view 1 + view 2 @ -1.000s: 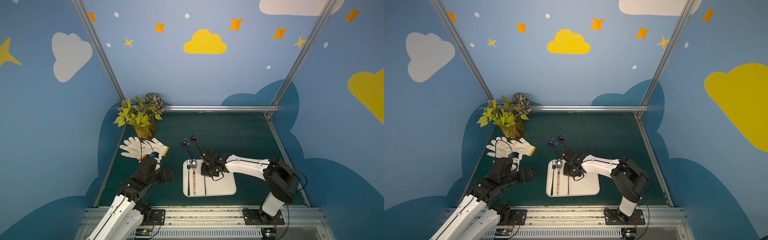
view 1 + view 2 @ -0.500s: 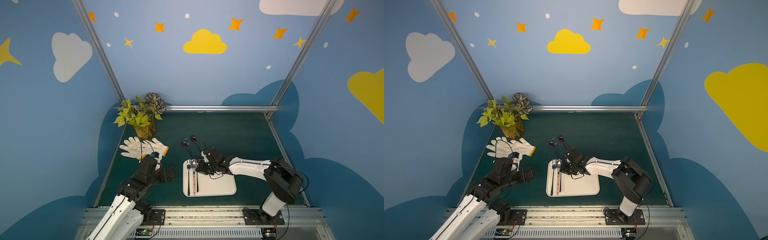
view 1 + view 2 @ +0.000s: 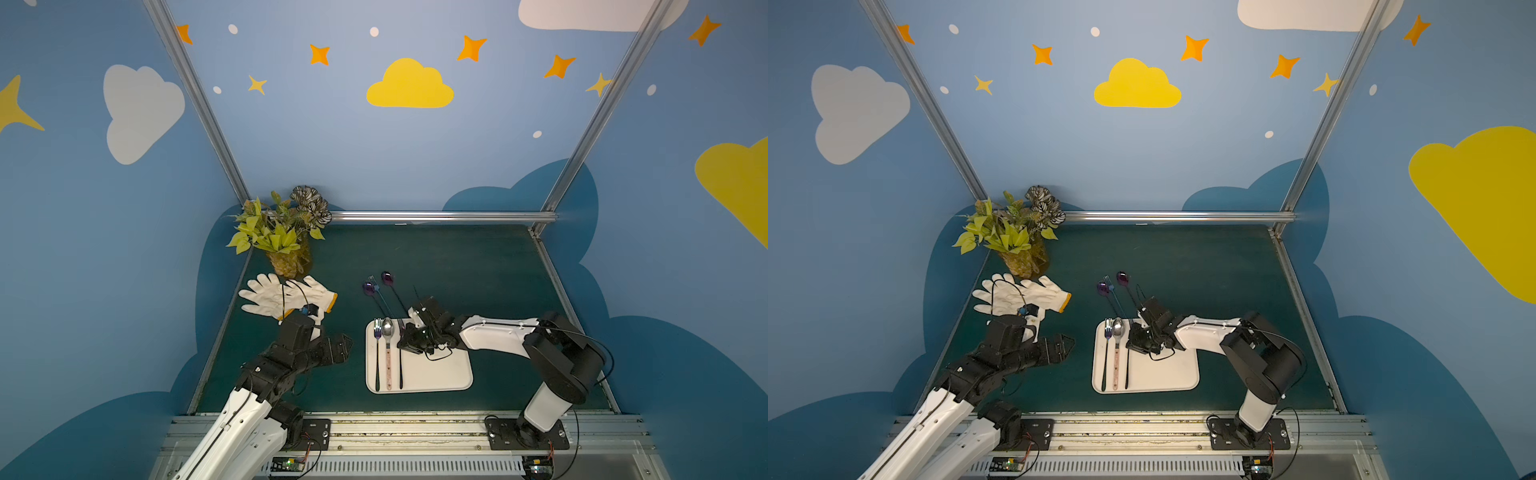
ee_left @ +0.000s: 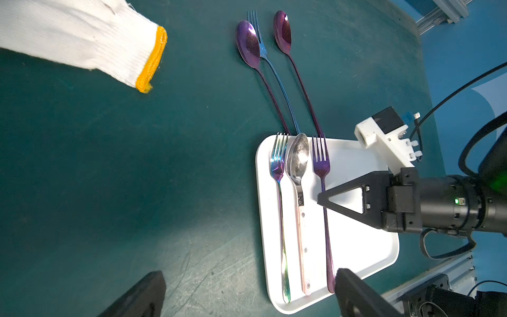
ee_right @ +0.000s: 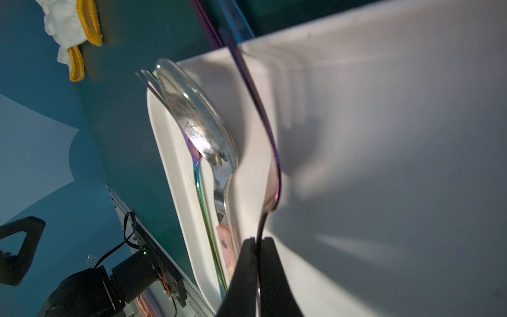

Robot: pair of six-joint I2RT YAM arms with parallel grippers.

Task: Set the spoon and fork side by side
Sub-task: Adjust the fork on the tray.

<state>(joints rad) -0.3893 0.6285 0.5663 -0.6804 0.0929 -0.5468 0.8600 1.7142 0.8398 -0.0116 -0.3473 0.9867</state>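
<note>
A white tray (image 4: 356, 247) sits on the green counter (image 3: 457, 270), and three things line up on it with their heads all pointing the same way. In the middle is the spoon (image 4: 301, 203). It has a shiny silver bowl with some smudges and a pale pink handle. Close by its side is a rainbow fork (image 4: 277, 164), so near that they almost touch. On its other side, with a small gap, is a purple fork (image 4: 320, 164) with a long thin handle. The right claw (image 5: 258, 241) is pinched tight on that thin handle, just behind the fork's head. I cannot tell if this fork rests flat on the tray. The left claw (image 3: 343, 349) is spread wide with nothing in it, over the counter beside the tray. Past the tray lie two purple spoons (image 4: 248, 44) and a blue fork (image 4: 279, 85). White gloves (image 3: 286, 293) lie near a plant (image 3: 278, 232).
</note>
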